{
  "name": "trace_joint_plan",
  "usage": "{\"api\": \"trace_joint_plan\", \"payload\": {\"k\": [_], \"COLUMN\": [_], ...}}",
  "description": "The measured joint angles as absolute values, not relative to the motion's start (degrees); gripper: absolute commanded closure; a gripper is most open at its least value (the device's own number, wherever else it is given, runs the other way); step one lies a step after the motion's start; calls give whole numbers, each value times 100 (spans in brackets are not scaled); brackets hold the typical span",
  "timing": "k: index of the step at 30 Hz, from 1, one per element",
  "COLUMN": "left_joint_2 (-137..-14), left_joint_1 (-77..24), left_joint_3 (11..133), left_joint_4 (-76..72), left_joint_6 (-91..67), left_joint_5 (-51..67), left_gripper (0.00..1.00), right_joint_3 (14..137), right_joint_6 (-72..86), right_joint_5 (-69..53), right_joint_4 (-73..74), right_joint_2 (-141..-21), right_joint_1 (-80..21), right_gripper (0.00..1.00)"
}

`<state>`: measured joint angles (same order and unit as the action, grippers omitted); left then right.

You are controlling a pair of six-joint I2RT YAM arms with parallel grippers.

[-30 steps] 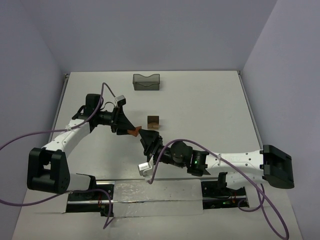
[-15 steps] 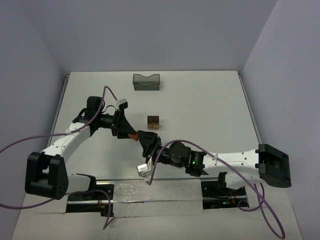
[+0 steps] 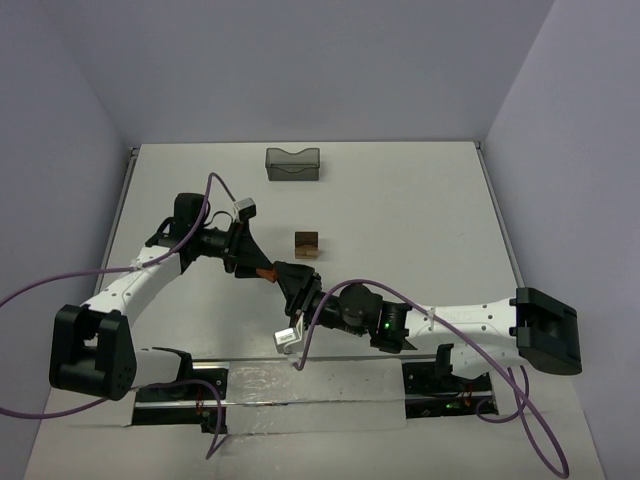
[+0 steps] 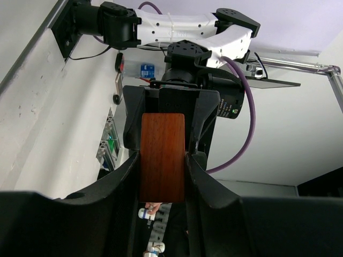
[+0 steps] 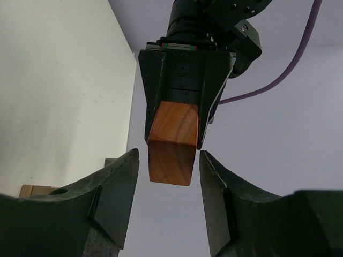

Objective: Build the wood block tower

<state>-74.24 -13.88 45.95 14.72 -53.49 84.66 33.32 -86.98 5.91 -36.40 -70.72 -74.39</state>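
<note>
The left gripper (image 4: pixel 162 166) is clamped on the reddish-brown wooden block (image 4: pixel 162 155), held above the table (image 3: pixel 420 200) near the small block stack (image 3: pixel 307 244), while the right gripper (image 5: pixel 169 159) flanks its free end, jaws apart, with narrow gaps.

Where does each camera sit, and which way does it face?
Top external: above and behind the bases, looking down on the white table; both arms show, plus the dark translucent rectangular bin.
Left wrist: on the left arm, facing the right arm; the left gripper clamps the reddish-brown wooden block.
Right wrist: on the right arm, facing the left arm; the right gripper flanks that block, open.
Shared: both wrist views show the block, from opposite ends.
</note>
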Motion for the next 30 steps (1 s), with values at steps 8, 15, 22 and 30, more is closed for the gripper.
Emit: {"api": "trace_joint_plan", "payload": {"k": [8, 15, 22, 30], "left_joint_2": [-7424, -7453, -7475, -8055], "left_joint_1": [-1396, -1406, -1239, -177], "left_joint_3": [4583, 4576, 4602, 5396], "left_joint_4": [1472, 1440, 1571, 2903], "left_joint_6": [-5354, -5339, -4975, -3365], "left_joint_5": [8464, 8469, 8465, 8202], "left_gripper": [100, 45, 1, 1], "right_joint_3": [3332, 3332, 3357, 4370], "right_joint_6": [-8717, -8708, -8534, -7112], "right_joint_5": [582, 582, 618, 336], "right_joint_4": [-3642, -3607, -3248, -1510], "right_joint_2": [-7072, -7052, -6899, -6595], "right_joint_1": [-7439, -7439, -7439, -6736], "right_gripper": [57, 64, 67, 100]}}
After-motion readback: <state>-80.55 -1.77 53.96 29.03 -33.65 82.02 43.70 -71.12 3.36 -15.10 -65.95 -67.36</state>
